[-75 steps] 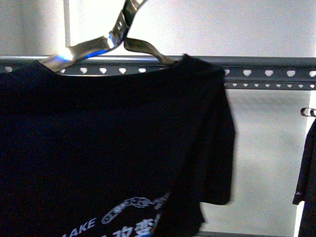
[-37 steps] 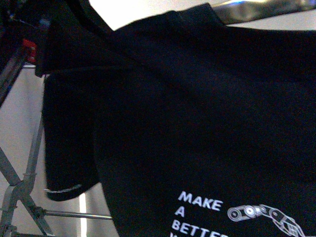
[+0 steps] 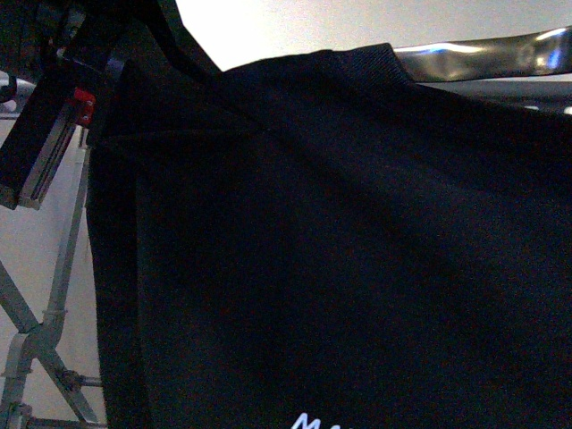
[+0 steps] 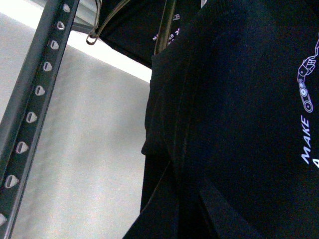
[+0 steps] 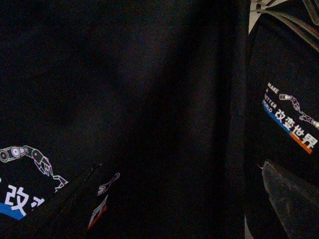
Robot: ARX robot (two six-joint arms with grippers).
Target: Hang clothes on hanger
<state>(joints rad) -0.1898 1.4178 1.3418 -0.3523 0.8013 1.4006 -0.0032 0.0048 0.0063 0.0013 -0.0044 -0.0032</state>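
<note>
The clothes [image 3: 340,250], a black T-shirt, fill most of the front view, with only the top of the white print showing at the bottom edge. A shiny curved metal arm [image 3: 487,55] sticks out of the collar at the top right. My left gripper [image 3: 89,98] is at the top left, shut on the shirt's shoulder; in the left wrist view its dark fingers [image 4: 149,221] close on the fabric [image 4: 239,124]. The rack's grey rail [image 4: 35,99] with heart holes runs beside it. My right gripper [image 5: 174,209] is open against the shirt [image 5: 124,99].
The rack's slanted legs [image 3: 54,295] stand at the lower left. Another black printed T-shirt [image 5: 286,119] hangs close by on a wire hanger [image 5: 279,15]. More dark shirts [image 4: 139,25] hang further along the rail. A pale wall lies behind.
The shirt has shifted down in the front view, so its print is nearly out of sight. My left arm has come further into view at the top left.
</note>
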